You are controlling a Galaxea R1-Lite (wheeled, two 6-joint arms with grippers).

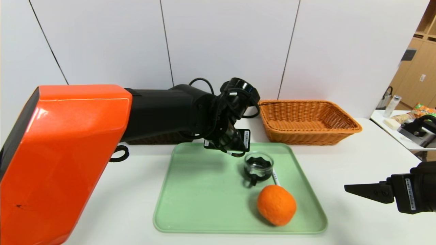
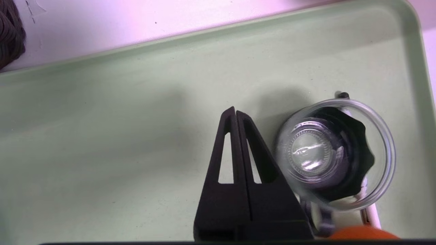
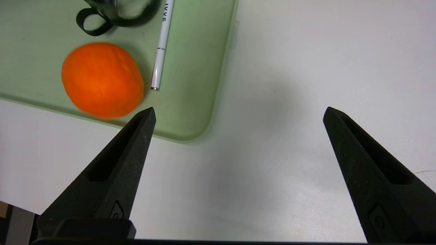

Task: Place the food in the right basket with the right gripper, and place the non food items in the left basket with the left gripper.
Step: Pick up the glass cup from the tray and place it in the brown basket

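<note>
On the green tray (image 1: 204, 190) lie an orange (image 1: 276, 205), a small glass cup (image 1: 259, 165) with a black handle, and a thin white pen (image 1: 276, 177) between them. My left gripper (image 2: 235, 111) hangs over the tray's far part, shut with nothing in it, its fingers pressed together just beside the cup (image 2: 335, 153). My right gripper (image 3: 240, 112) stands open over bare table to the right of the tray, near the orange (image 3: 102, 80) and pen (image 3: 161, 47). The orange-tan right basket (image 1: 306, 119) sits behind the tray. The dark brown left basket (image 1: 160, 139) is mostly hidden behind my left arm.
My bulky orange left arm (image 1: 68, 153) covers the left side of the head view. A black loop (image 1: 119, 153) of its cable shows beside it. A side table (image 1: 391, 129) at the far right carries packaged snacks and a bottle.
</note>
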